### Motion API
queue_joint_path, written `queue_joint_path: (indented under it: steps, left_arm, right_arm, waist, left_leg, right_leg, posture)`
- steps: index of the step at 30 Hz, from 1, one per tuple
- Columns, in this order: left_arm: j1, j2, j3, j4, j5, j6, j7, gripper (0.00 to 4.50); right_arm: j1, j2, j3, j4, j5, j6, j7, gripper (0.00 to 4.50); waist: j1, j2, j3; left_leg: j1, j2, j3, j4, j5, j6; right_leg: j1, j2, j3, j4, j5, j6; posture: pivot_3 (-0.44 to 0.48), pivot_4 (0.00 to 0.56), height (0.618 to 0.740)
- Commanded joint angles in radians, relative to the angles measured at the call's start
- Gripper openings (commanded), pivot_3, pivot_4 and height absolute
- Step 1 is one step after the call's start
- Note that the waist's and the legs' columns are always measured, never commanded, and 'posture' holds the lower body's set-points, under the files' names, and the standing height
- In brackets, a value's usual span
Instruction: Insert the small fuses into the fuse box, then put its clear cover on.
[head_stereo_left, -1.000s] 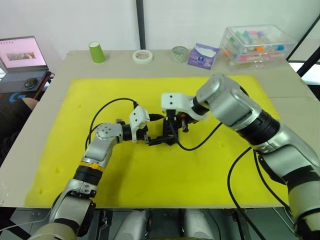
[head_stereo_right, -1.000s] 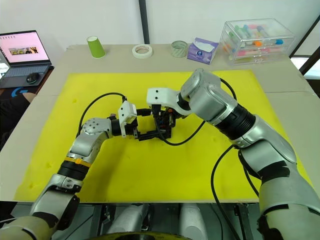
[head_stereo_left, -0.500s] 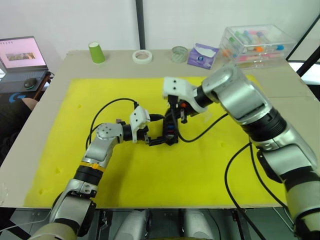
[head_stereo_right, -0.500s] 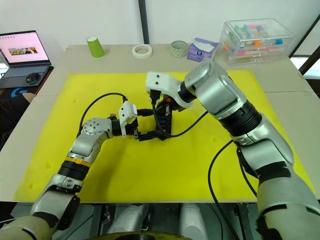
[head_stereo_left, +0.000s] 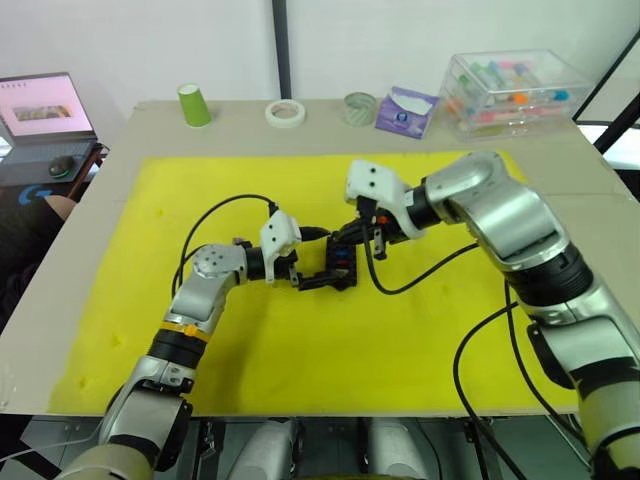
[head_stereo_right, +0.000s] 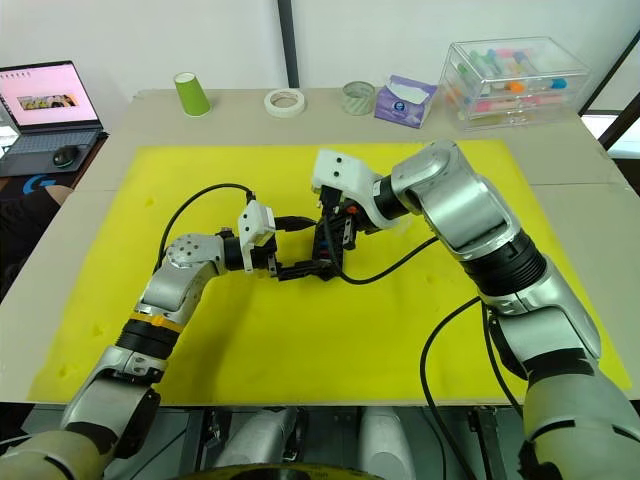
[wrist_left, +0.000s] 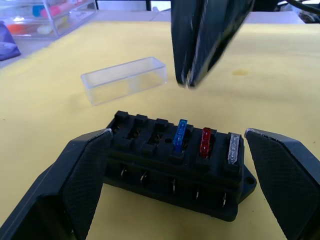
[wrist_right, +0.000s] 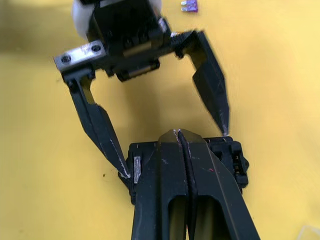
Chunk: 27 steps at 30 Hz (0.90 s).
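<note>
The fuse box (wrist_left: 176, 165) sat on the yellow mat (head_stereo_left: 300, 340) near its middle, between the two grippers. The left gripper (wrist_left: 175, 175) was spread wide, one finger at each short end of the box, bracketing it; the right wrist view showed its fingertips (wrist_right: 123, 170) touching the box's end corners. Three fuses stood in the near row of slots: a blue fuse (wrist_left: 181, 135), a red fuse (wrist_left: 205, 142) and a grey fuse (wrist_left: 233, 148), side by side at one end. The other slots in that row looked unfilled.

The right gripper (wrist_right: 183, 136) had its fingers pressed together, nothing visible between them, tips hanging just above the box, over the blue fuse and apart from it in the left wrist view.

The clear cover (wrist_left: 124, 79) lay on the mat to the right of the box, open side not clear, untouched by either gripper. A purple fuse (wrist_right: 189, 5) lay loose on the mat, well apart from the box.

On the table's far edge: green cup (head_stereo_left: 193, 104), tape roll (head_stereo_left: 285, 112), clear bin (head_stereo_left: 515, 88).
</note>
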Motion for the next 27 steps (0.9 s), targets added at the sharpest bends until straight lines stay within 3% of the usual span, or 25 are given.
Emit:
queue_joint_path:
  steps: [1,17,27]
  left_arm:
    - [-0.018,-0.001,0.007,-0.012,-0.004,-0.009,-0.005,4.50]
    - [-0.012,0.003,0.003,-0.022,-0.004,0.007,-0.011,4.50]
    - [-0.010,0.005,0.003,-0.027,-0.004,0.012,-0.014,4.50]
  right_arm:
    - [0.001,-0.001,-0.006,-0.009,-0.003,-0.026,-0.018,0.01]
    - [0.060,0.017,0.033,0.117,-0.033,-0.085,-0.056,0.01]
    - [0.096,0.002,0.061,0.097,-0.049,-0.100,-0.048,0.01]
  waist:
    - [0.000,0.000,0.000]
    - [-0.001,0.000,0.000]
    - [0.000,0.000,0.000]
  left_leg:
    - [0.000,0.000,0.000,0.000,0.000,0.000]
    - [0.000,0.000,0.000,0.000,0.000,0.000]
    - [0.000,0.000,0.000,0.000,0.000,0.000]
  right_leg:
    - [0.000,0.000,0.000,0.000,0.000,0.000]
    - [0.000,0.000,0.000,0.000,0.000,0.000]
    - [0.000,0.000,0.000,0.000,0.000,0.000]
  posture:
    - [0.000,0.150,0.740]
    - [0.000,0.150,0.740]
    - [0.000,0.150,0.740]
